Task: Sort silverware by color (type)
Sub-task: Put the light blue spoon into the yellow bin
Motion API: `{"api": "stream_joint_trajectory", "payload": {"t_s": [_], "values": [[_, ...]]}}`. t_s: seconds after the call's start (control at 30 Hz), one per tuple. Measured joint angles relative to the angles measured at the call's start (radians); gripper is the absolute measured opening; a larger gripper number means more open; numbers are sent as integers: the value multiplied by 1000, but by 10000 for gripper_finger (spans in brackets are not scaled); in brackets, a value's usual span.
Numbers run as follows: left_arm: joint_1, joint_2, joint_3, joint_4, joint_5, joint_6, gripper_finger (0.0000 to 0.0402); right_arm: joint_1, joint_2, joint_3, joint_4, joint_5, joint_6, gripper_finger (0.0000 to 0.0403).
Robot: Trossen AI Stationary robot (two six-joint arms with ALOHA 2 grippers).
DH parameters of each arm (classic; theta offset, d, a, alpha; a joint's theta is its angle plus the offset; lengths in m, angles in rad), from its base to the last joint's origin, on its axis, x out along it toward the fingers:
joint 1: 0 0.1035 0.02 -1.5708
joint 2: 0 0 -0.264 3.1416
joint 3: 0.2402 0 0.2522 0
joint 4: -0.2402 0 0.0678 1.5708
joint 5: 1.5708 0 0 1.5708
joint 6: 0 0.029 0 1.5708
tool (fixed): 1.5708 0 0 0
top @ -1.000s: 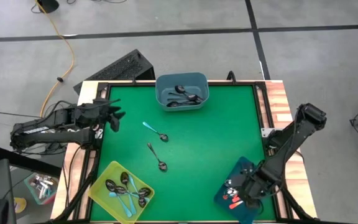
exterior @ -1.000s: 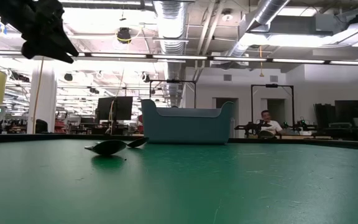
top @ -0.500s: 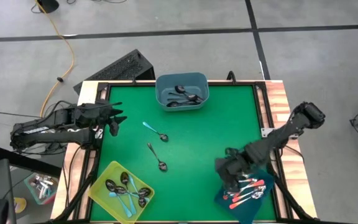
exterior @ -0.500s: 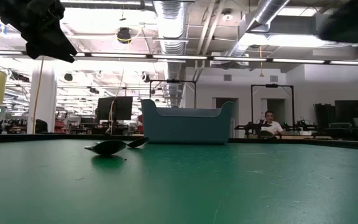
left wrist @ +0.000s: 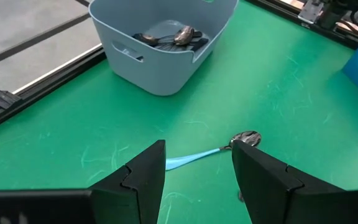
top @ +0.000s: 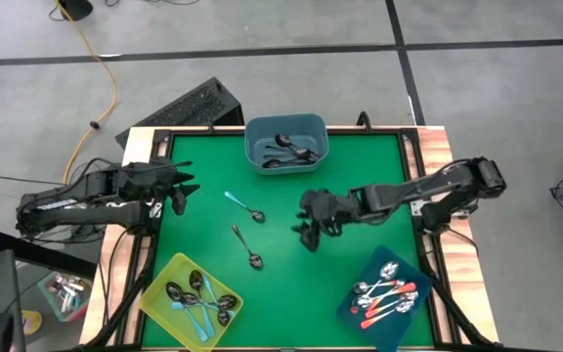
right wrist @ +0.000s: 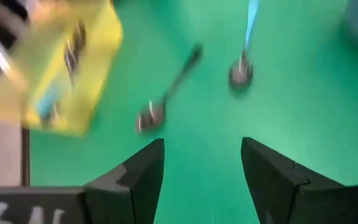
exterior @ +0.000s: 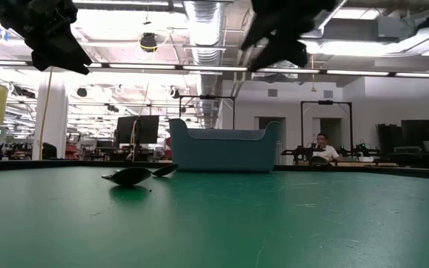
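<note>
Spoons lie loose on the green counter (top: pixel 350 166): a light-blue-handled spoon (top: pixel 243 206) and a dark-handled spoon (top: pixel 246 245), near each other left of centre. The right gripper (top: pixel 309 235) hangs over the counter's middle, jaws spread wide and empty. The left gripper (top: pixel 180 187) waits at the left edge, likewise open and empty. Other spoons sit in the grey-blue bin (top: pixel 285 128), yellow bin (top: pixel 160 286) and dark blue bin (top: pixel 374 266).

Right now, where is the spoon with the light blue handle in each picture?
High view: blue spoon mid-table, below the grey bin.
Low view: a spoon shows before the bin; colour unclear.
Left wrist, near side of the bin.
Right wrist, blurred.
Landmark: grey bin.
</note>
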Motion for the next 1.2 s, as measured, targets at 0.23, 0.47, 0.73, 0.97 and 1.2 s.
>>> {"api": "stream_joint_trajectory", "payload": {"t_s": [0.23, 0.47, 0.73, 0.97, 1.2], "values": [[0, 0, 0, 0, 0, 0, 170, -53, 97, 25, 271, 27, -72, 221], [0, 0, 0, 0, -3, -1, 170, -66, 265, 197, 145, 28, -168, 210], [0, 0, 0, 0, -7, -6, 170, -71, 504, 476, -16, 80, -228, 198], [0, 0, 0, 0, -8, -7, 170, -92, 692, 707, -189, 106, -267, 193], [0, 0, 0, 0, -9, -11, 170, -132, 795, 851, -259, 109, -273, 193]]}}
